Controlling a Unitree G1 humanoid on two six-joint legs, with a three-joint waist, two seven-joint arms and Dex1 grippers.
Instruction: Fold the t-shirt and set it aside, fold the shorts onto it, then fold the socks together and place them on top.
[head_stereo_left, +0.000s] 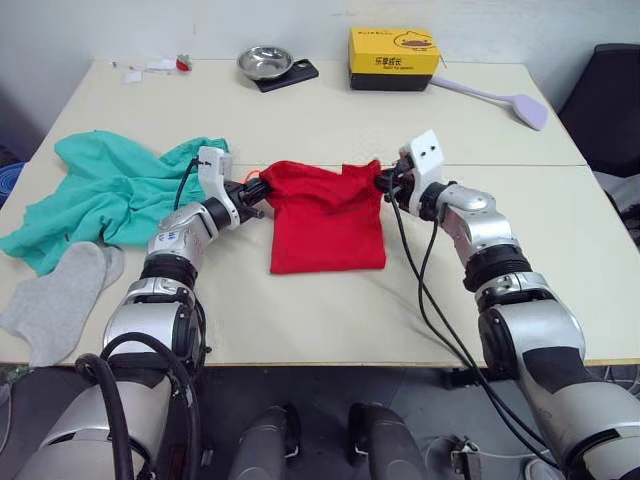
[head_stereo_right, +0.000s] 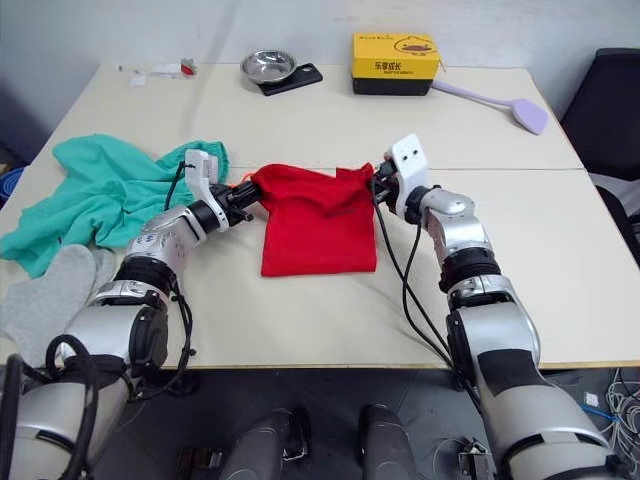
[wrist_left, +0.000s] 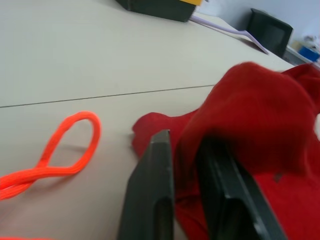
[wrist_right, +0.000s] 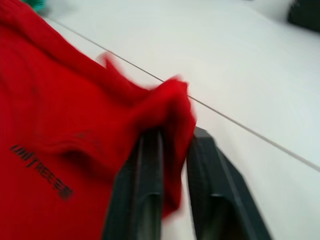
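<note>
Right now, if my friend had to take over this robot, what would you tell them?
Left gripper: jaws just opening on the t-shirt, at its far left corner.
Right gripper: jaws just opening on its far right corner.
The t-shirt lies partly folded at the middle of the table.
The shorts lie crumpled to the left, unfolded. The socks lie flat near the front left edge.
Left to do: finish the shirt and set it aside, then the shorts, then the socks.
</note>
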